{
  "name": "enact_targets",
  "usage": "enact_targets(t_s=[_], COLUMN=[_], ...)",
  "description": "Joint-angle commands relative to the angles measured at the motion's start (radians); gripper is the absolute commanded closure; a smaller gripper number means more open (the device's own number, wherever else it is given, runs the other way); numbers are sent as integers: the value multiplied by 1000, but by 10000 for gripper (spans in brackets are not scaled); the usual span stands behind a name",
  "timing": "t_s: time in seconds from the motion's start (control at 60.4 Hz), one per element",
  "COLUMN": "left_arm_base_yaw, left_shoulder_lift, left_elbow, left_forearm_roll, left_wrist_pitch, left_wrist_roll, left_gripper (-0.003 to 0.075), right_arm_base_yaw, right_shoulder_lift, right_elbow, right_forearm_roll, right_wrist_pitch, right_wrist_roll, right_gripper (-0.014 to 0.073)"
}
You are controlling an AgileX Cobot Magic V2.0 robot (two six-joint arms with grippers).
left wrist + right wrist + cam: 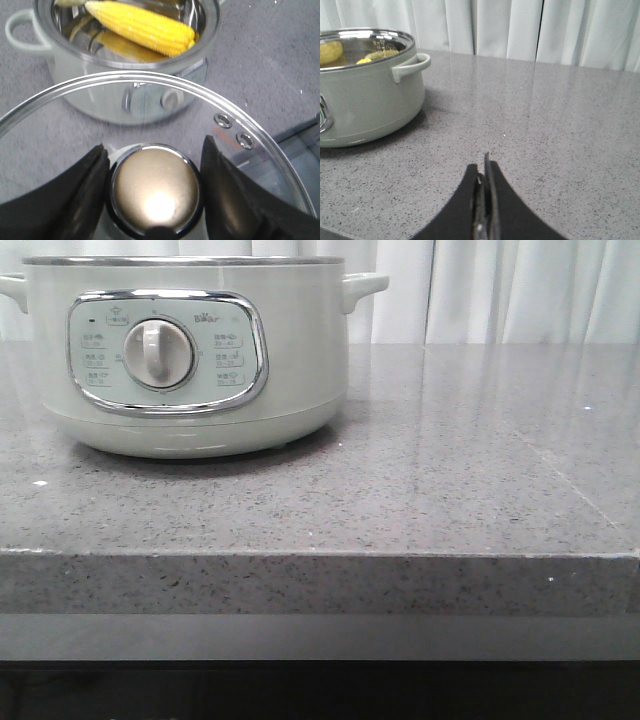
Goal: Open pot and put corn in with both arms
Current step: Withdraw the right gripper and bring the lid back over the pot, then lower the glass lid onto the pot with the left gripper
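Pot [125, 65], upper frame: open, corn [142, 26] inside. Lid [240, 135]: left fingers [85, 195] clamp its knob [155, 190], keeping the mouth clear. Right gripper [485, 200]: fingers pressed together, empty, low over bench [560, 130].

Pot [290, 360] pale grey-green, chrome-framed panel; corn [142, 26] bright yellow; countertop [450, 470] speckled grey; curtain [520, 27] white.

pot [190, 360]: left handle cut by front view's edge | corn [142, 27]: tip cut off in left wrist view | panel labels: too small to read
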Motion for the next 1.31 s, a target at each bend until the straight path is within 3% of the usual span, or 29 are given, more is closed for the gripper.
enact_targets(t_s=[0.0,0.314,0.579,1.291], left_arm_base_yaw=[-4,-4,-25,-25], left_shoulder_lift=[99,515,743,828], left_elbow=[-151,-558,-756,-718], left_forearm_roll=[-25,-26,-24,-34], left_wrist_pitch=[-156,-156,-156,-241], left_wrist_roll=[3,31,40,30], left_gripper=[386,386,386,386], right_arm_base_yaw=[2,2,2,2], right_shoulder_lift=[1,1,1,1], right_elbow=[-21,-21,-21,-21], right_forearm_roll=[11,11,12,12], right_wrist_pitch=[-88,-107,-109,-113], right_wrist_roll=[-10,-10,-10,-10], right_gripper=[662,662,662,662])
